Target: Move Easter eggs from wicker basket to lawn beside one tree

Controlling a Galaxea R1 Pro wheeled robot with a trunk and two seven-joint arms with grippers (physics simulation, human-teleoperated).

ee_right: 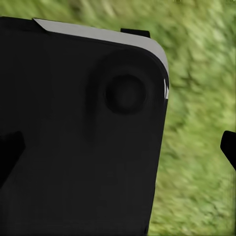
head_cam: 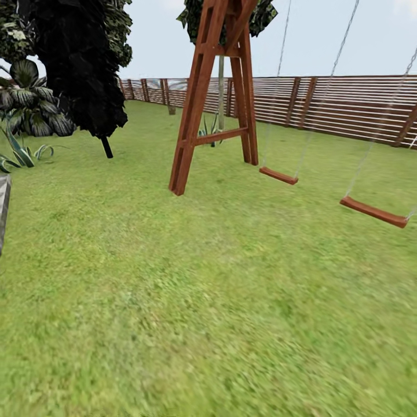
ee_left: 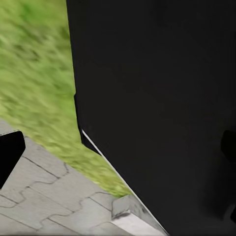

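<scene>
The robot is crossing the garden, with basket and eggs not yet found.

In both wrist views a dark finger tip stands at each side edge with nothing between, so the left fingers (ee_left: 10, 152) and the right fingers (ee_right: 10, 152) look open and empty, above the robot's own black body. Under them lies the lawn (head_cam: 208, 301), and by the left arm some grey paving (ee_left: 44, 196). The step seems to be the search; the next move probably needs a turn to look around. Ahead, the swing frame (head_cam: 202, 98), two seats (head_cam: 278, 175) and the fence (head_cam: 347, 110) limit the way; a dark tree (head_cam: 81, 69) stands left. The near grass is open.
</scene>
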